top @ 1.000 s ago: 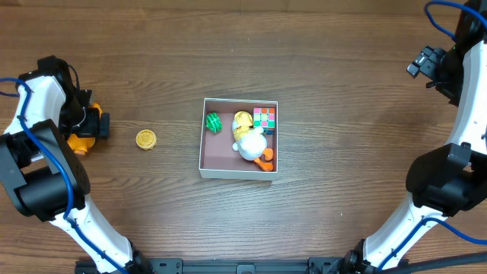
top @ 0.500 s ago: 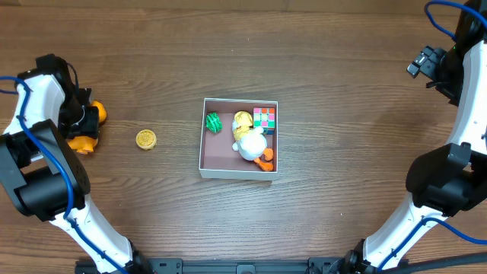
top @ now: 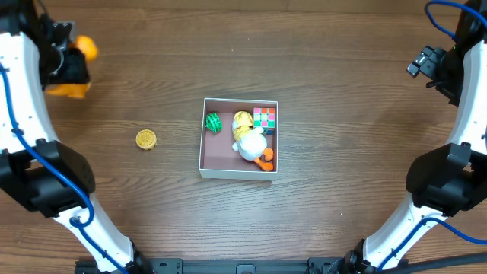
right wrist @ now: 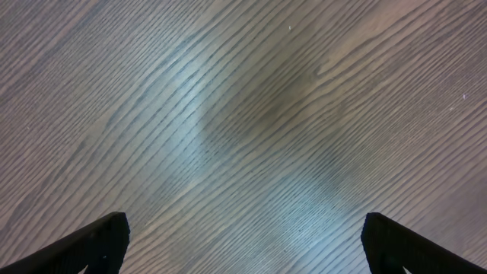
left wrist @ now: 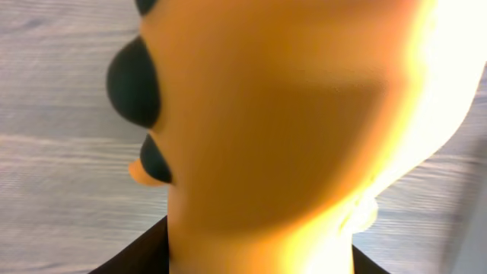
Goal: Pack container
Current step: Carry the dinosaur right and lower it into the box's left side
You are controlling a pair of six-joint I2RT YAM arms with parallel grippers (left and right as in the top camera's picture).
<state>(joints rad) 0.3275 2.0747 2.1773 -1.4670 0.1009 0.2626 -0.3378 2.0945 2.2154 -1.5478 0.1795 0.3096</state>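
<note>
Dark bumps on orange toy, wrist-only

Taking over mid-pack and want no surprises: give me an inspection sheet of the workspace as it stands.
Surface: wooden table, no spills seen.
Job's things: container mid-table, holding green toy, yellow toy, colour cube, white plush; orange toy in left gripper; yellow disc loose left of container.
Clutter: nothing seen.
Grippers: left gripper shut on orange toy, far left; right gripper open, empty, far right.
Cables: blue cables along both arms, clear of container.
Surroundings: nothing seen.
</note>
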